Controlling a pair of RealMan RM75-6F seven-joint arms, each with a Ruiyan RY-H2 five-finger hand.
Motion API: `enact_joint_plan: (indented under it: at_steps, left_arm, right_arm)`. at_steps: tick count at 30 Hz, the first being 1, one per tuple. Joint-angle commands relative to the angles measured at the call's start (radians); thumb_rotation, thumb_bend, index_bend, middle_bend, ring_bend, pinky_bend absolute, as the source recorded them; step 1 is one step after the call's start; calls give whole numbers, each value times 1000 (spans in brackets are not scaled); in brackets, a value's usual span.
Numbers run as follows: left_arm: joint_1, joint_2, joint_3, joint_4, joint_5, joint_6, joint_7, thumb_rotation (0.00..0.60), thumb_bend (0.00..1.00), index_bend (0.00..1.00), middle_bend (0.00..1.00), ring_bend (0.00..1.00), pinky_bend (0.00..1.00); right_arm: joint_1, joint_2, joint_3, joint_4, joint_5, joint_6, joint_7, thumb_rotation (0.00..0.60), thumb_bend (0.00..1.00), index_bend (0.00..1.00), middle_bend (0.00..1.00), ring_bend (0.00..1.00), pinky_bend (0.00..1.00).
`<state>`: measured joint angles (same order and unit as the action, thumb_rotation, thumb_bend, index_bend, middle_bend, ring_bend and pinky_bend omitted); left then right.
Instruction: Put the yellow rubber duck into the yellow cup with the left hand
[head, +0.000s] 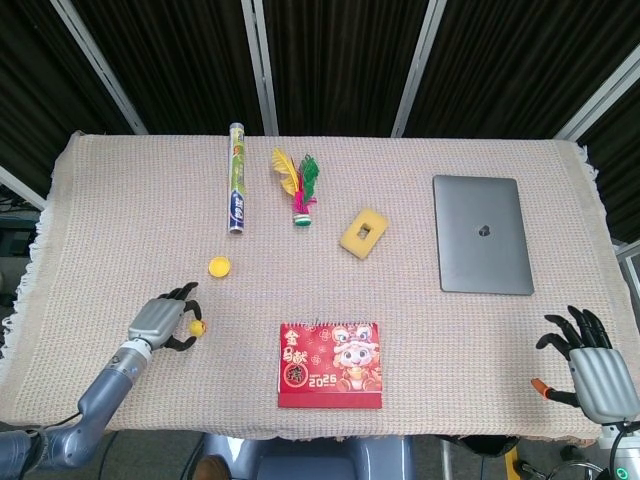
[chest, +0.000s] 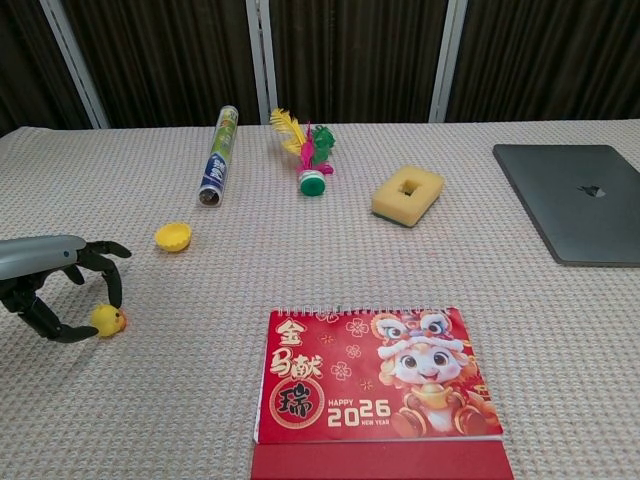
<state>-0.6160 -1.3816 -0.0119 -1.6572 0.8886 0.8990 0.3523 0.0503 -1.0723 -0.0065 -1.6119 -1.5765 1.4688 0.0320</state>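
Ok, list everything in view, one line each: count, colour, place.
duck: one, yellow, near left of table, at left hand's fingertips
cup: one, yellow, beyond the duck
tube: one, green and blue, lying far left
shuttlecock: one, yellow, pink and green feathers, far centre
sponge: one, yellow, holed, right of shuttlecock
laptop: one, grey, closed, right side
calendar: one, red, near centre
tablecloth: one, beige, covers table
left hand: black fingers around the duck
right hand: near right corner, holding nothing

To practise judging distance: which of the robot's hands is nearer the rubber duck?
Left. The left hand is right at the duck, fingers around it; the right hand is far across the table.
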Motion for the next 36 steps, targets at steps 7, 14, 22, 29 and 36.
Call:
enact_joint_plan:
  at_steps: [7, 14, 22, 29, 36]
  left_arm:
    - [-2, 6, -1, -16, 7, 3, -3, 600, 327, 386, 0, 81, 182]
    - [0, 11, 6, -20, 8, 4, -4, 600, 326, 386, 0, 81, 181]
    - [3, 19, 10, -13, 3, -2, -13, 600, 326, 386, 0, 81, 181]
    - [1, 20, 7, -2, -1, -9, -23, 600, 326, 387, 0, 81, 181]
    - [-3, 17, 6, 2, -4, -14, -21, 600, 330, 395, 0, 82, 181]
  right_arm:
    - [-1, -1, 0, 1, -2, 2, 0, 600, 29, 444, 188, 0, 0]
    - [-1, -1, 1, 2, -2, 3, 1, 600, 29, 444, 189, 0, 0]
    - [-1, -1, 1, 2, -1, 2, 0, 600, 29, 444, 188, 0, 0]
    - [-1, -1, 1, 1, 0, 0, 0, 600, 29, 444, 189, 0, 0]
    - [-1, -1, 1, 2, 1, 0, 4, 600, 30, 444, 188, 0, 0]
